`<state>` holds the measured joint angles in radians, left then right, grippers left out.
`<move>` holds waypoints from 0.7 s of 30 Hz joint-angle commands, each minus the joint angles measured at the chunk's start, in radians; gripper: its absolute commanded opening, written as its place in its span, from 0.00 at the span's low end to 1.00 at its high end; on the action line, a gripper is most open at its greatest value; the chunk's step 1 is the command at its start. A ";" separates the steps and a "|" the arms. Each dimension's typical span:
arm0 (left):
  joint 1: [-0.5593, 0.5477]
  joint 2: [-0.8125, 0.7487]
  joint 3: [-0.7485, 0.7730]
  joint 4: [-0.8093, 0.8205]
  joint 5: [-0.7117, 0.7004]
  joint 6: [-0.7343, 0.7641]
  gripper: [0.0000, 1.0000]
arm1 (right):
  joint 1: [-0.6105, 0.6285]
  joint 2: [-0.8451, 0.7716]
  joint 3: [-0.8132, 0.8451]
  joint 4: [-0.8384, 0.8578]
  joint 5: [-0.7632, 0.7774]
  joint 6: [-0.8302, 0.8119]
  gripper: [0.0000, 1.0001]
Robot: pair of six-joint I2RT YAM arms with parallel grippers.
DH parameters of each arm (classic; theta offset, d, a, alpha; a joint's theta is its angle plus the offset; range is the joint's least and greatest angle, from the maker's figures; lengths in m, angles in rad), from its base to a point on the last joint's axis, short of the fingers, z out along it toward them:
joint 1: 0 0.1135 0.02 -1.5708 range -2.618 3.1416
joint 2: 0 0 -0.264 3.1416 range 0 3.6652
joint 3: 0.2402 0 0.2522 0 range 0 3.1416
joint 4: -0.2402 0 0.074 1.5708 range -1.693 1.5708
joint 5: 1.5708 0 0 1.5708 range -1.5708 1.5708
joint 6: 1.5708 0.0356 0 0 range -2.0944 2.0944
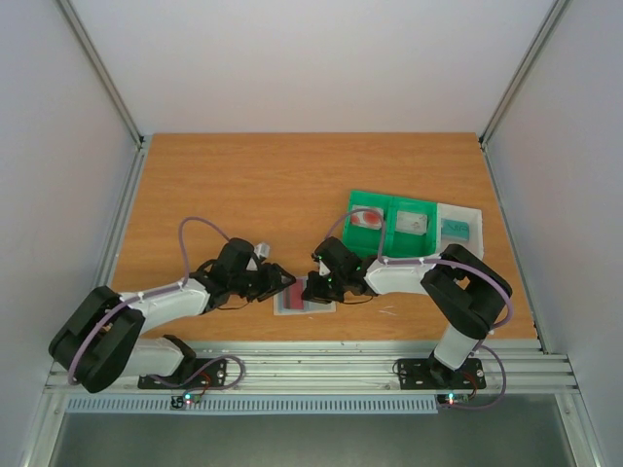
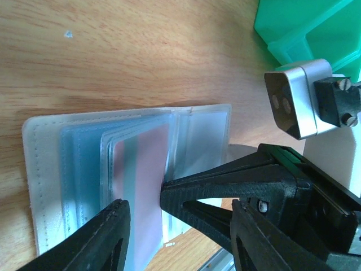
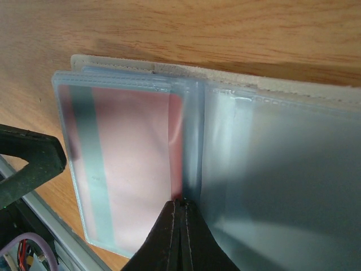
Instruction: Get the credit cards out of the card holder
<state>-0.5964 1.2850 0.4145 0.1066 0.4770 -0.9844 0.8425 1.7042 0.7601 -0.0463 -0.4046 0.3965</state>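
Holder (image 1: 304, 304) lies open like a booklet on the wooden worktop (image 1: 243, 185), near its front edge, between the two claws. It has a whitish cover with stitched edges and several translucent pale-blue sleeves, glossy and round-cornered, fanned over one half. The top sleeve contains a red card (image 3: 135, 164) with a grey stripe along one long side, dulled to pink by the plastic. The other half shows only cloudy bluish plastic.

Right claw (image 3: 180, 212) is closed, its black tapered fingers pressed together with no gap. Their shared tip rests on the holder at the fold beside the red card.

Left claw (image 2: 180, 210) is partly open and grips nothing. One finger (image 2: 104, 243) hangs over the sleeves' edge, the other stands off to the side, and the right claw's tip lies beyond them.

Well behind, a green plastic tray (image 1: 389, 198) has a white card (image 1: 367, 220) with red marks and a grey card (image 1: 414, 223) in separate compartments. A teal card (image 1: 455, 229) lies in the clear box (image 1: 475, 216) touching the tray.
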 commanded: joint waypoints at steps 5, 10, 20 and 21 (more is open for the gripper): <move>0.001 0.004 0.021 0.003 0.012 0.046 0.54 | 0.015 0.040 -0.035 -0.052 0.036 0.005 0.01; 0.001 -0.015 0.037 -0.052 0.012 0.086 0.59 | 0.015 0.038 -0.034 -0.063 0.048 -0.002 0.01; 0.003 0.013 0.046 -0.030 0.035 0.090 0.61 | 0.015 0.040 -0.030 -0.063 0.047 -0.003 0.01; 0.001 0.018 0.047 -0.026 0.039 0.088 0.61 | 0.015 0.040 -0.031 -0.063 0.047 -0.002 0.01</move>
<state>-0.5961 1.2858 0.4305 0.0509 0.4919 -0.9112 0.8429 1.7042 0.7589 -0.0448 -0.4042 0.3962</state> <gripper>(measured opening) 0.609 0.021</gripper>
